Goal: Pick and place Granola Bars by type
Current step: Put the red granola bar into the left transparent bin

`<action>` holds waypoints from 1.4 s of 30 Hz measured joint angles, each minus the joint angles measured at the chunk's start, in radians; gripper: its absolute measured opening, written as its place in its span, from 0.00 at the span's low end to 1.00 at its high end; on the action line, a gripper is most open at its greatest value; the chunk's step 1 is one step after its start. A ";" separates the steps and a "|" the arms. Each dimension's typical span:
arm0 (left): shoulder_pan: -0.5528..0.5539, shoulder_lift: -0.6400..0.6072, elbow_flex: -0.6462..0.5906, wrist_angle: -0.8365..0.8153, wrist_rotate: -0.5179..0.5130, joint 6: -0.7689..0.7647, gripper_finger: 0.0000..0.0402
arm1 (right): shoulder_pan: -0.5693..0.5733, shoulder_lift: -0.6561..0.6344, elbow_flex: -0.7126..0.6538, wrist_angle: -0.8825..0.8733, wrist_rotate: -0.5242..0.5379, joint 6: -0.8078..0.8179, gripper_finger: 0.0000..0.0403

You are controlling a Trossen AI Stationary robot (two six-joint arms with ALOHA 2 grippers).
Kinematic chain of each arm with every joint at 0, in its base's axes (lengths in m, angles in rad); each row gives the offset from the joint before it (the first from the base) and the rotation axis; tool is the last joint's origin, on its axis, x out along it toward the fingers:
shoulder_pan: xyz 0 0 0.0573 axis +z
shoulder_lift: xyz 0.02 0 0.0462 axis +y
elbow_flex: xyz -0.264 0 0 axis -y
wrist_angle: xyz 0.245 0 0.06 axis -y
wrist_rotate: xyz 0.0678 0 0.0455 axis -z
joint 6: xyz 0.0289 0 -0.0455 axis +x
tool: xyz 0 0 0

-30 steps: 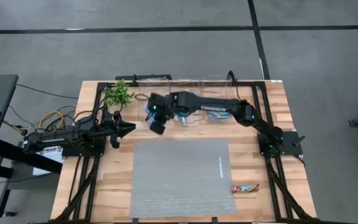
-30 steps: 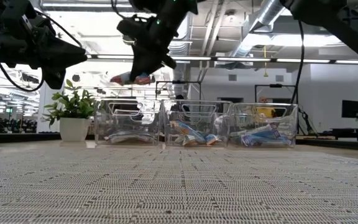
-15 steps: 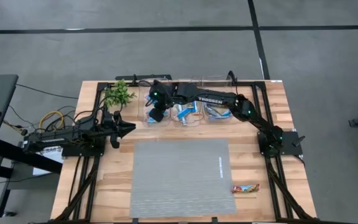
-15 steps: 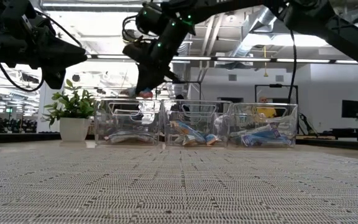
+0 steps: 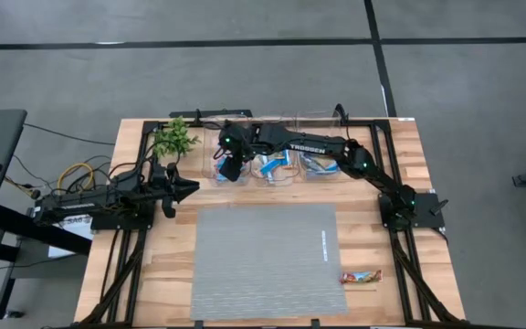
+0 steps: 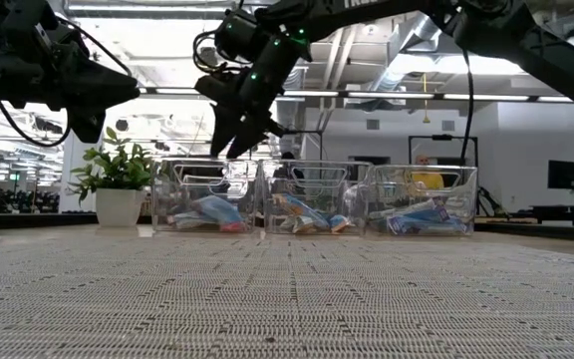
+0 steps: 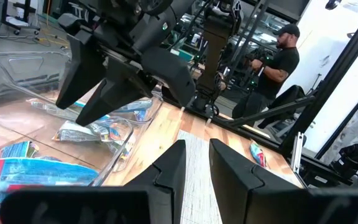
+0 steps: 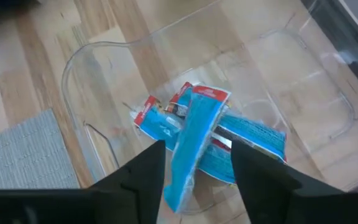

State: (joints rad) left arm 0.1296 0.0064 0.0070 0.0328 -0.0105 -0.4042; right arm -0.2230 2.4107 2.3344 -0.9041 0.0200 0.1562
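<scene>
My right gripper point(image 5: 229, 169) point(image 6: 235, 148) hangs open just above the leftmost of three clear bins point(image 6: 204, 196), touching nothing. In the right wrist view a bright blue granola bar point(image 8: 194, 137) lies slanted on top of other blue bars on the bin floor, below the spread fingers. The middle bin point(image 6: 312, 196) and the right bin point(image 6: 422, 199) also hold wrapped bars. One tan/orange bar point(image 5: 361, 276) lies flat on the wood beside the mat's near right corner. My left gripper point(image 5: 185, 187) waits at the table's left, open by a narrow gap.
A grey mat point(image 5: 268, 260) covers the table's middle and near part. A potted green plant point(image 5: 173, 139) stands left of the bins at the far edge. Dark frame rails run along both table sides. A person point(image 7: 278, 59) stands in the room beyond.
My right gripper carried a blue bar toward the far edge and down over the leftmost bin, then opened and let go. The bar dropped and now lies in that bin on the other blue bars.
</scene>
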 joint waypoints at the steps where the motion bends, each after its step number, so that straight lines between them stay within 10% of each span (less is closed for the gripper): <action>1: 0.000 0.000 0.000 0.000 0.000 0.000 0.16 | 0.000 0.000 0.000 0.000 0.000 0.000 0.45; 42: 0.000 0.000 0.000 0.000 -0.001 0.000 0.16 | 0.269 -0.439 0.000 -0.461 -0.016 -0.183 0.46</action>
State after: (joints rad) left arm 0.1299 0.0063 0.0067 0.0330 -0.0112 -0.4042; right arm 0.0456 1.9716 2.3344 -1.3652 0.0038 -0.0273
